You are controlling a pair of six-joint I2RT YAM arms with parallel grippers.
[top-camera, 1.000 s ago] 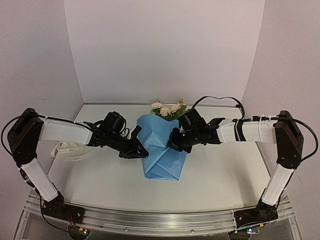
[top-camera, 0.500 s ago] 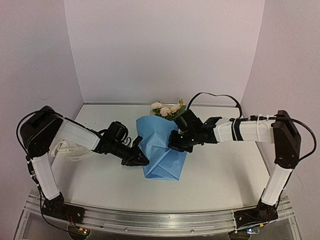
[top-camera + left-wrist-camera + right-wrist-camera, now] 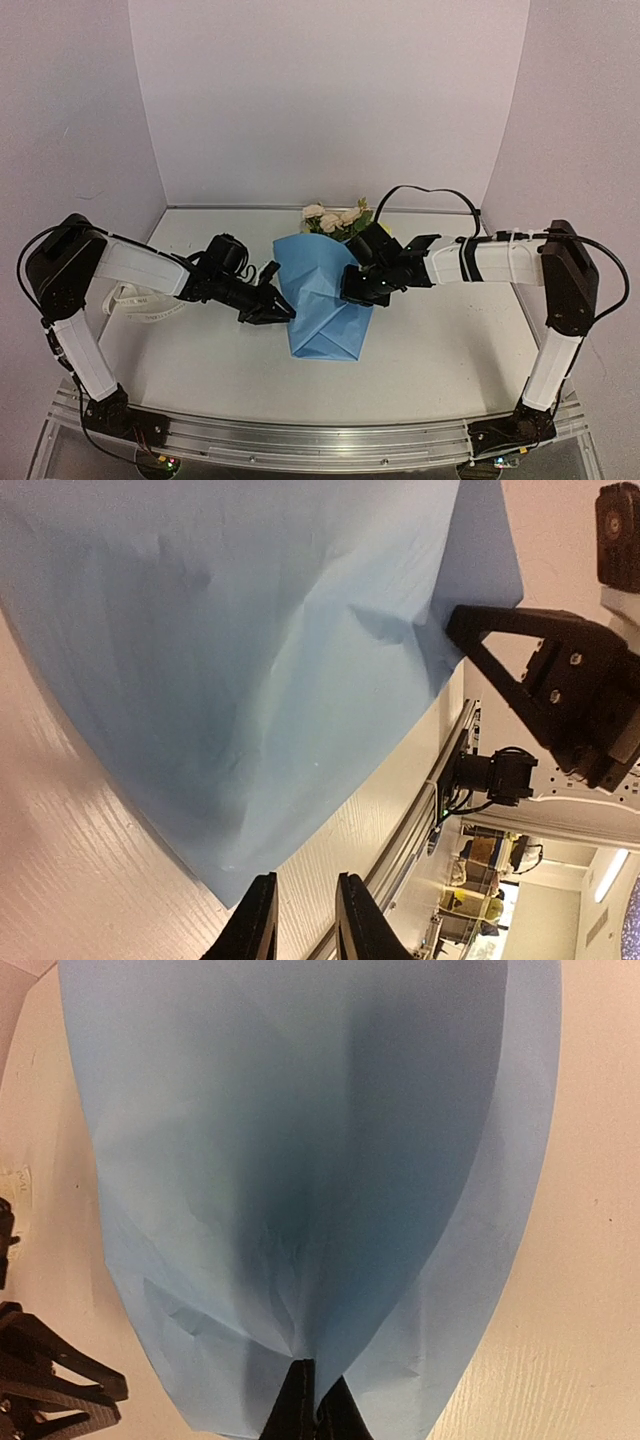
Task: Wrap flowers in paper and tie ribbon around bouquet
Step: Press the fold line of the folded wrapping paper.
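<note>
Two sets of jaws are seen at the blue paper [image 3: 325, 300].
A fold on its right side is pinched tight in the right jaws; the left jaws are held narrowly apart, nothing between them, just beside its left edge on the tabletop [image 3: 440, 340]; flowers [image 3: 335, 218] are seen poking out at the far end.
</note>
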